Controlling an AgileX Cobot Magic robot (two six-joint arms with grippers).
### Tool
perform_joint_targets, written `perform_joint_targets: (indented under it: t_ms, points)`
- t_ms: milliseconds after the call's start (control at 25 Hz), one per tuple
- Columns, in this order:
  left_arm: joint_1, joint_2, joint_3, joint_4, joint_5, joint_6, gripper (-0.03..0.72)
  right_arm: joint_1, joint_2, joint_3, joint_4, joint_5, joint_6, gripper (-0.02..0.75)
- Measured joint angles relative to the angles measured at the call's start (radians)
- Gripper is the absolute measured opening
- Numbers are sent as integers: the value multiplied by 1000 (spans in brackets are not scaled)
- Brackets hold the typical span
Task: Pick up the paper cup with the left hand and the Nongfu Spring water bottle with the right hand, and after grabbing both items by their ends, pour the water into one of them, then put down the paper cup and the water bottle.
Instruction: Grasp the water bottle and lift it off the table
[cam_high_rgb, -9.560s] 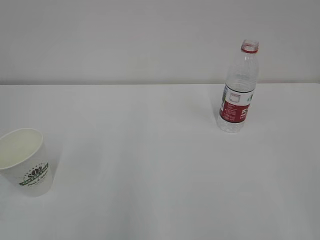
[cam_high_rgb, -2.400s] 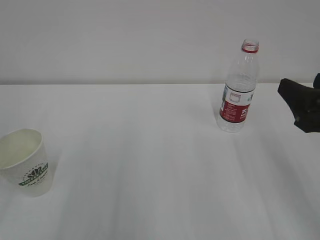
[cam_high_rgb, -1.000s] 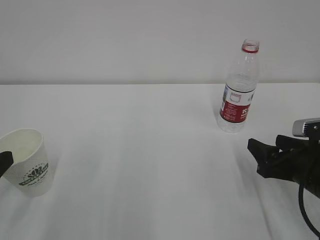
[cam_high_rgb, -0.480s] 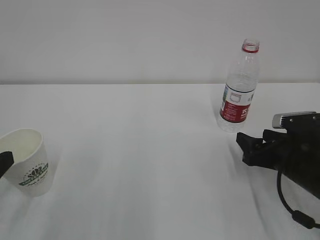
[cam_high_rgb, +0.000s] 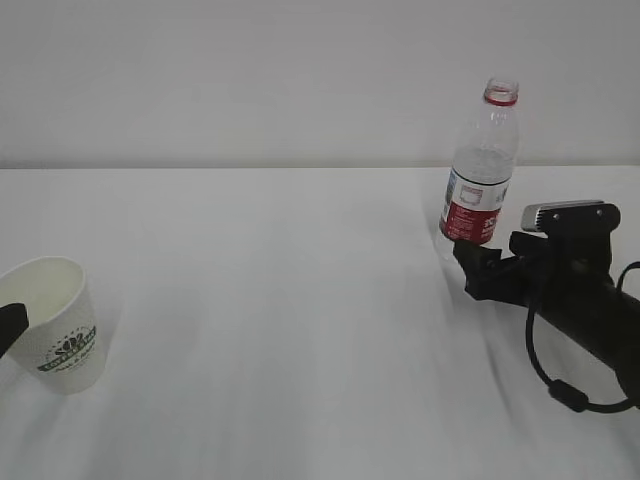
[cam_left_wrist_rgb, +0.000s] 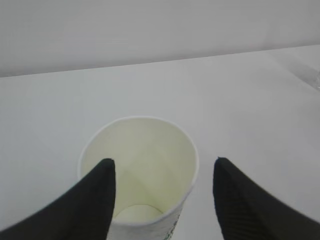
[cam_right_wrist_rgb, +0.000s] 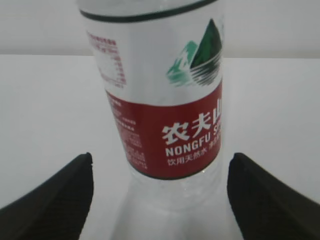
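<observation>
i read "nongfu" in white on the red band of the water bottle (cam_right_wrist_rgb: 165, 100), under a green mountain logo; it stands upright at the worktop's (cam_high_rgb: 280, 300) far right. my right hand (cam_right_wrist_rgb: 160, 192) fingers straddle it wide, not touching. my left hand (cam_left_wrist_rgb: 162, 192) fingers flank the paper cup (cam_left_wrist_rgb: 140, 170), apart from it; its green print is unreadable.

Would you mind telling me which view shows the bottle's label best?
The right wrist view: the water bottle fills it, label lettering readable. The exterior view shows the whole bottle, label small. The left wrist view doesn't clearly show it.
</observation>
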Motion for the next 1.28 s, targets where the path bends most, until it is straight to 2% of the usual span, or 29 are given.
perform_joint_targets:
  t_ms: [240,1280]
  points:
    - [0,0,0,2,0,0,444,0,50,-73,0,0,0,633]
    - [0,0,0,2,0,0,444,0,102,-208,27,-2,-2,638]
